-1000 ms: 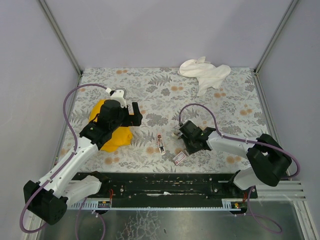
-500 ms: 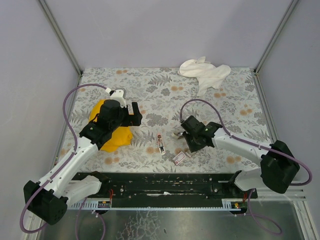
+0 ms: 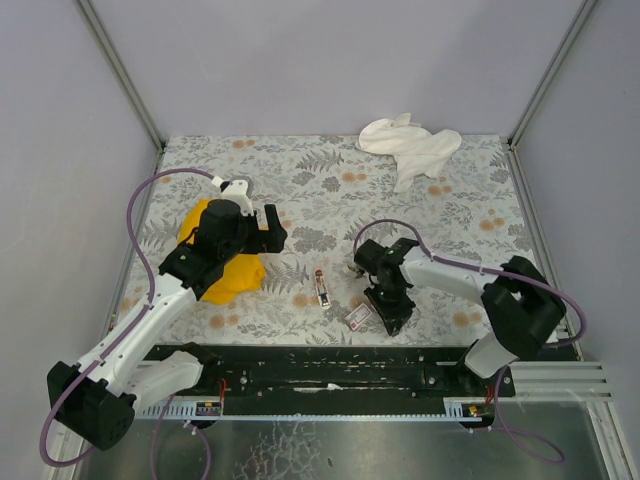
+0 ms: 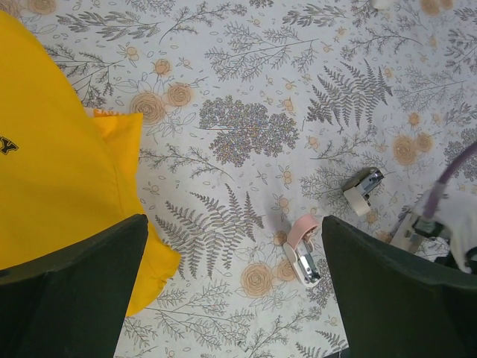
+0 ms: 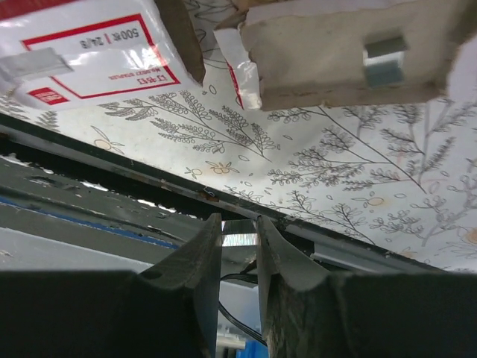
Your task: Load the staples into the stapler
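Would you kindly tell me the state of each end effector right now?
Left end effector: open, holding nothing.
Right end effector: closed on a strip of staples.

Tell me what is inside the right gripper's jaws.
A short silvery strip of staples is pinched in the right gripper; the jaws cover its ends, so its full length cannot be seen.

stapler (image 3: pixel 321 287) | open tabletop (image 3: pixel 300 190) around; yellow cloth (image 3: pixel 235 278) well left; staple box (image 3: pixel 359 316) near right
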Controlling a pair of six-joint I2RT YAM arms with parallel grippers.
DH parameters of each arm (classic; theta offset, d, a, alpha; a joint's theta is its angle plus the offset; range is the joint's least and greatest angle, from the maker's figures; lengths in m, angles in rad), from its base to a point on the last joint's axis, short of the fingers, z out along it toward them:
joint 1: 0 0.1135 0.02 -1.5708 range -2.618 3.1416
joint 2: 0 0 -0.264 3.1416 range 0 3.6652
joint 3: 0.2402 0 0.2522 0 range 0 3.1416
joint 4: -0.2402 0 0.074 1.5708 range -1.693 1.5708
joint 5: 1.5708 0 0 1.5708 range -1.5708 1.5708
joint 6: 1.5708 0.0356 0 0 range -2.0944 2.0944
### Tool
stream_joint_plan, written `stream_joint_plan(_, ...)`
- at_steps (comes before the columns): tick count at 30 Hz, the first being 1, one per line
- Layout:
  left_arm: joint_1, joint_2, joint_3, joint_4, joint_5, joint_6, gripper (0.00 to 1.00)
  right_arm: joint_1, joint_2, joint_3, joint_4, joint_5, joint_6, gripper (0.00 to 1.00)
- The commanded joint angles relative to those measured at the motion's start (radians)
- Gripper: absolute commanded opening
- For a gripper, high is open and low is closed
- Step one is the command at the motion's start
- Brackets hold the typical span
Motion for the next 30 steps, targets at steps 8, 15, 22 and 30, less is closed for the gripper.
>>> stream_joint_plan(8, 0.006, -0.033, -0.015, 0.039, 0.034, -0.010, 1.00, 0.008, 0.217, 0.085, -0.039, -0.043, -0.068, 0.21)
stream_joint_plan(15, 0.006, -0.033, -0.014, 0.039, 0.036, -0.008, 1.00, 0.007, 0.269, 0.095, -0.016, -0.006, -0.072, 0.22)
stream_joint_plan(22, 0.006, -0.031, -0.014, 0.039, 0.034, -0.008, 1.00, 0.007, 0.279, 0.112, 0.004, 0.016, -0.056, 0.30)
stream_joint_plan(30, 0.006, -0.022, -0.014, 0.039, 0.037, -0.009, 1.00, 0.007, 0.257, 0.147, 0.002, 0.036, -0.046, 0.41)
